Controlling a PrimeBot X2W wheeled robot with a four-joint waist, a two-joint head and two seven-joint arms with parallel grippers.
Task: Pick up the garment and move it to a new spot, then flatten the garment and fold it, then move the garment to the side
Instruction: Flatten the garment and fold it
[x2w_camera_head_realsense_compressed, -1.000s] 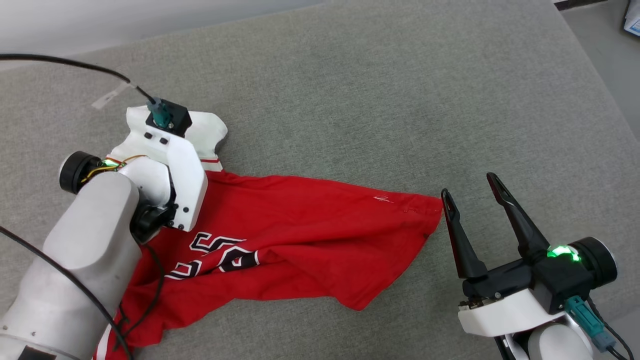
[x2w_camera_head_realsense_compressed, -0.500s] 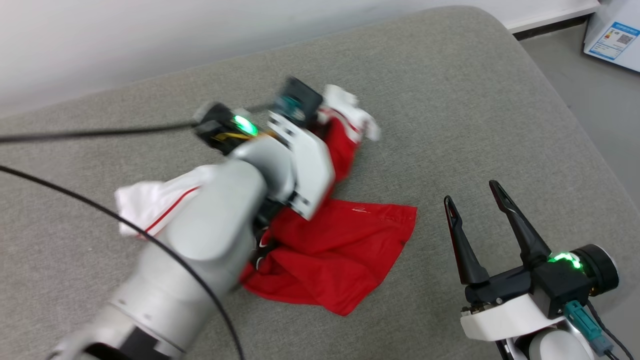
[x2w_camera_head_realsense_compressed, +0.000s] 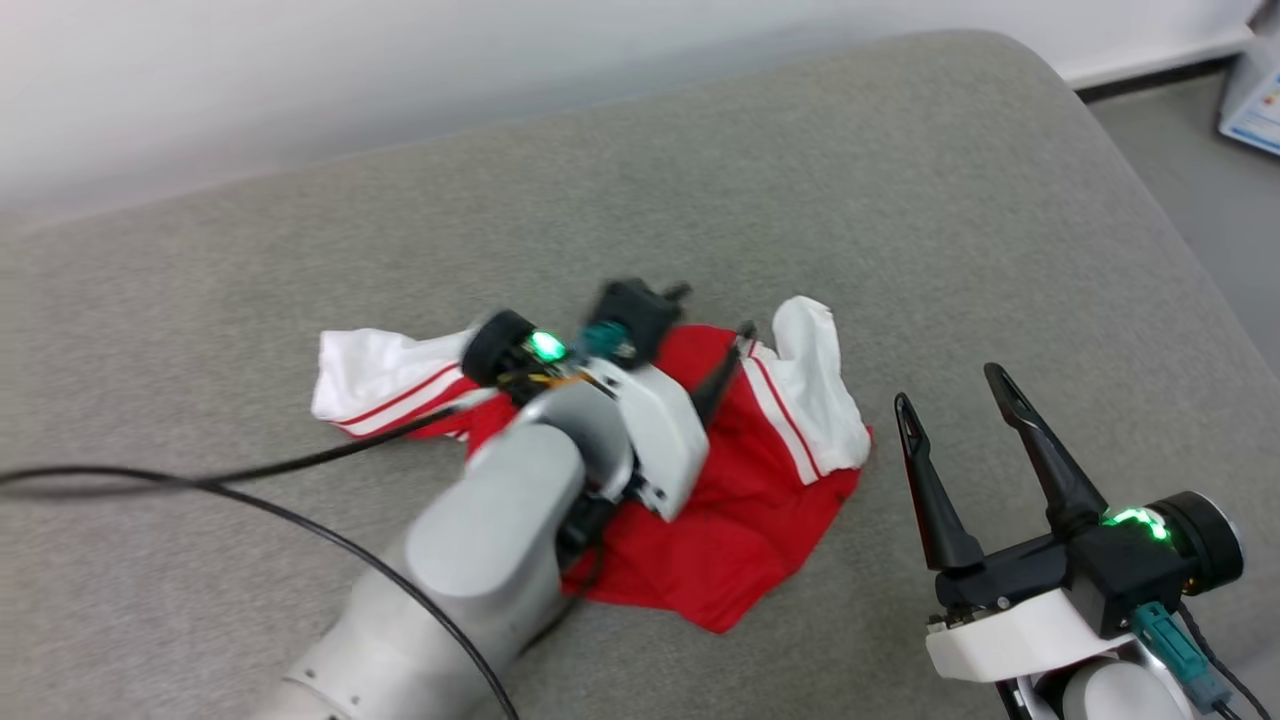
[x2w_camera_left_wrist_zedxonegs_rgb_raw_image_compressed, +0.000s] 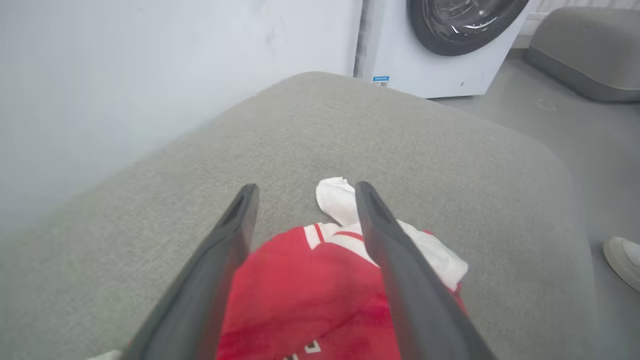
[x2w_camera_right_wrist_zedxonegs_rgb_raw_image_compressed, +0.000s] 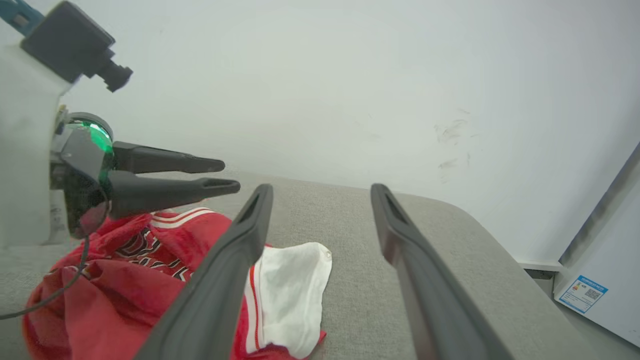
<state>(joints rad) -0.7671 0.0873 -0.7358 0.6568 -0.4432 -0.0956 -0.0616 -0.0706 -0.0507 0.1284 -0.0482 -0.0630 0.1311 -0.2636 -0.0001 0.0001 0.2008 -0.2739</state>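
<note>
**Item 1: garment**. Red shirt with white sleeves. It lies bunched near the middle of the grey cushion. The right-hand sleeve flops toward the robot's right and the left-hand sleeve trails the other way. The heaped lie suggests it sits at its new spot, with flattening and folding not yet done.

**Item 2: left tool**. It is low over the heap with its fingers spread and nothing between them. The position suits a set-down point, or a fresh pinch on the cloth below.

**Item 3: right tool**. Its jaws are wide and empty. It sits just beside the garment's right edge, clear of the cloth. It probably stands ready to take an edge for spreading.

**Item 4: views compared.**
- Head view: gives the whole layout, with both sleeves and the black cable crossing the cushion. The left forearm covers part of the red cloth.
- Left wrist view: shows red cloth below the gap between its fingers, not pinched. Beyond the cushion are a washing machine and a shoe.
- Right wrist view: catches the left tool side-on, its fingers apart above the folds. It also shows the black print on the crumpled front.
</note>
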